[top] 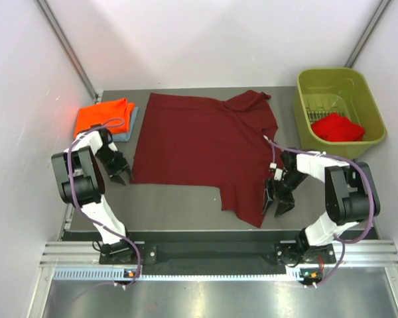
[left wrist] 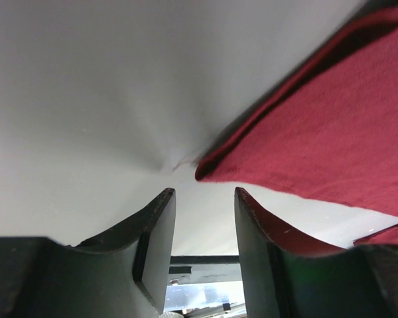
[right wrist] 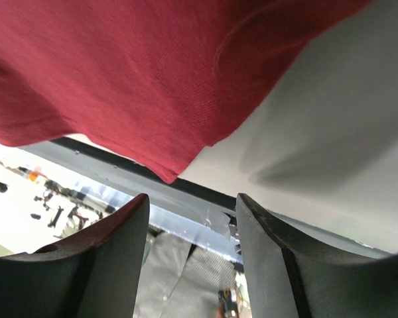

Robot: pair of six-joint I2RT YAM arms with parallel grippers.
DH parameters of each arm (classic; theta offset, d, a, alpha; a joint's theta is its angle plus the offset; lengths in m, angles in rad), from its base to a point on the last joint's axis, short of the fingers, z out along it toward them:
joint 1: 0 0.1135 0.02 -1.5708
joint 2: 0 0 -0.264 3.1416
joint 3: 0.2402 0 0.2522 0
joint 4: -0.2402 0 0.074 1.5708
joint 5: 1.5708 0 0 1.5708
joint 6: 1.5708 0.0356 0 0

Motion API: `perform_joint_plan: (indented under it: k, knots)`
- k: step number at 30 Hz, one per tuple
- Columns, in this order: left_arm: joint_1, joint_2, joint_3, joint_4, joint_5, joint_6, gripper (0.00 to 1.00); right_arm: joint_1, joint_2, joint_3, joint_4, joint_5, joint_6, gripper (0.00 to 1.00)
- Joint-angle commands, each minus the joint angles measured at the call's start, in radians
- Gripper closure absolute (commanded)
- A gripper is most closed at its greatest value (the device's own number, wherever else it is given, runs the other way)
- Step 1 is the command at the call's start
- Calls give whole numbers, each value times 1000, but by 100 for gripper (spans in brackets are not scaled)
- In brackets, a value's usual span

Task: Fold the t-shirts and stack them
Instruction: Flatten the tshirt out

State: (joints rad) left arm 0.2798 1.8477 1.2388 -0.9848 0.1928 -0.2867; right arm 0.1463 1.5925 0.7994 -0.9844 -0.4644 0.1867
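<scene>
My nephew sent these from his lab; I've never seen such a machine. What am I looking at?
A left arm and a right arm are bolted to a table. The wide picture looks down from above; the other two come from a camera on each wrist. A maroon t-shirt lies spread; an orange t-shirt sits folded on a grey-blue t-shirt at far left; a red t-shirt lies in a green bin. The left fingers and right fingers are open and hold nothing.

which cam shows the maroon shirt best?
Top external: the whole maroon shirt lies spread on the table, with most of its outline visible. Left wrist shows only one corner and edge of it; right wrist shows only a close-up patch ending in a corner.
</scene>
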Motion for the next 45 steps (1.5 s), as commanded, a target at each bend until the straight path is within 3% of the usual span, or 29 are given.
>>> perform_joint_plan:
  k: [1, 13, 20, 24, 27, 34, 35, 45]
  knots:
    - [7, 16, 44, 20, 5, -11, 55, 45, 23, -14, 9, -6, 31, 46]
    - [7, 48, 68, 17, 27, -14, 57, 159, 115, 24, 61, -74, 86, 60]
    - [4, 59, 67, 20, 42, -14, 58, 184, 132, 29, 76, -95, 89, 76]
    - [4, 70, 64, 26, 40, -15, 58, 188, 123, 15, 78, -83, 89, 76]
    - [2, 77, 62, 28, 48, -19, 63, 188, 123, 3, 78, -68, 82, 77]
    - [2, 47, 28, 15, 39, -14, 99, 217, 139, 24, 86, -42, 56, 96]
    - [2, 42, 19, 14, 39, -14, 100, 219, 138, 32, 79, -37, 56, 100]
    - [2, -62, -101, 20, 65, -20, 100, 220, 51, 11, 36, 10, 23, 100]
